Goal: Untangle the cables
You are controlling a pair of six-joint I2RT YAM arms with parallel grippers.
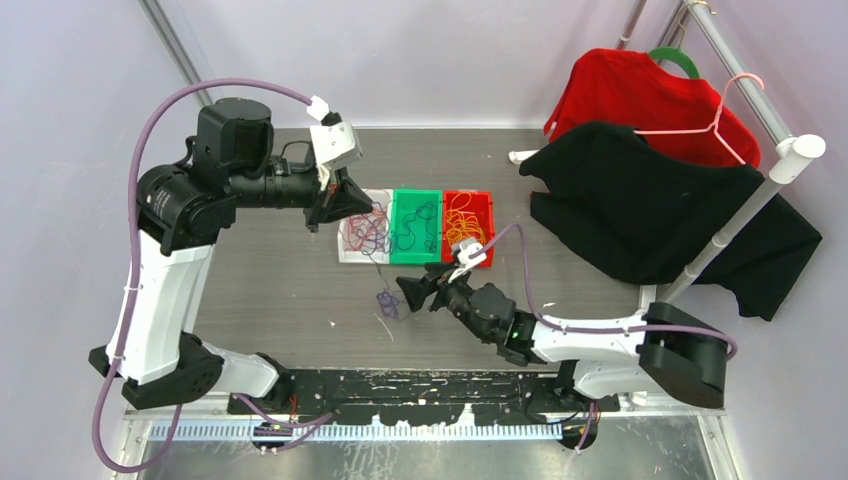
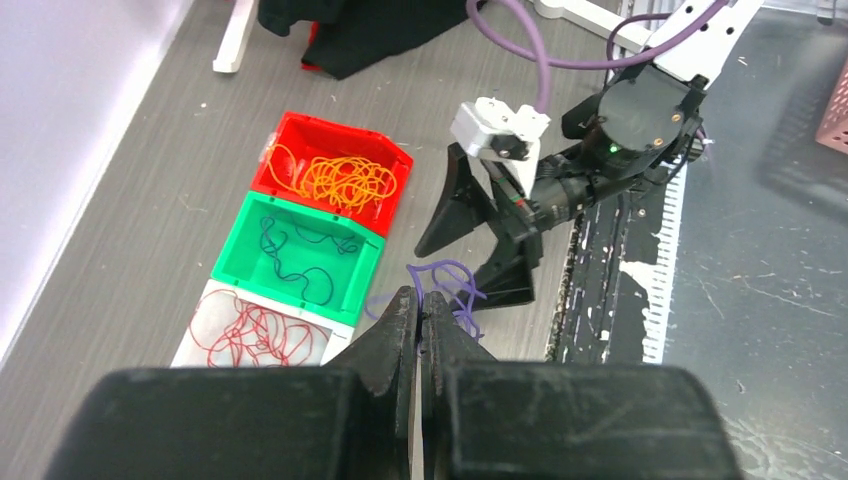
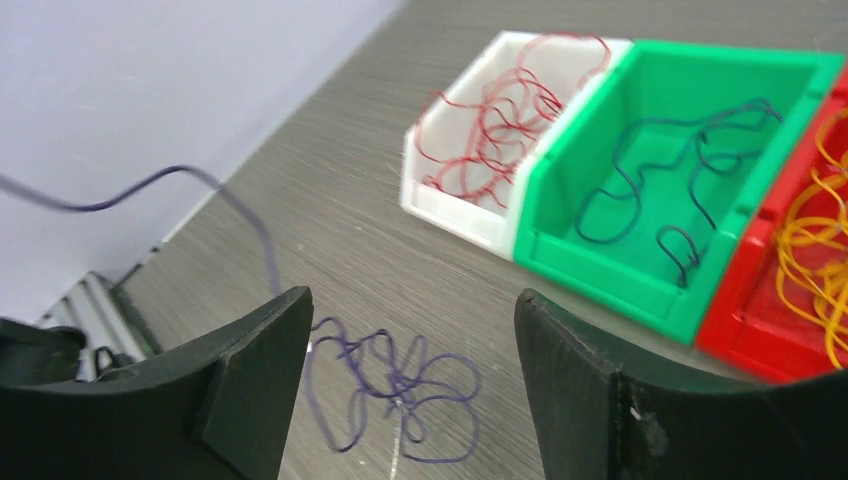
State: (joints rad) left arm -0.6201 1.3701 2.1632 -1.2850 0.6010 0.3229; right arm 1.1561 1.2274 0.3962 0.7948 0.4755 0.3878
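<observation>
The left claw (image 2: pixel 420 318) is pressed together on a strand of the purple cable (image 3: pixel 400 385), whose clump lies on the worktop (image 1: pixel 270 280) near the bins. Red cables (image 3: pixel 490 130) are held in the white bin (image 3: pixel 455 215), a dark cable (image 3: pixel 670 180) in the green bin (image 3: pixel 600 280), and orange cables (image 2: pixel 345 180) in the red bin (image 3: pixel 745 345). The right claw (image 1: pixel 415 290) is spread just right of the clump.
</observation>
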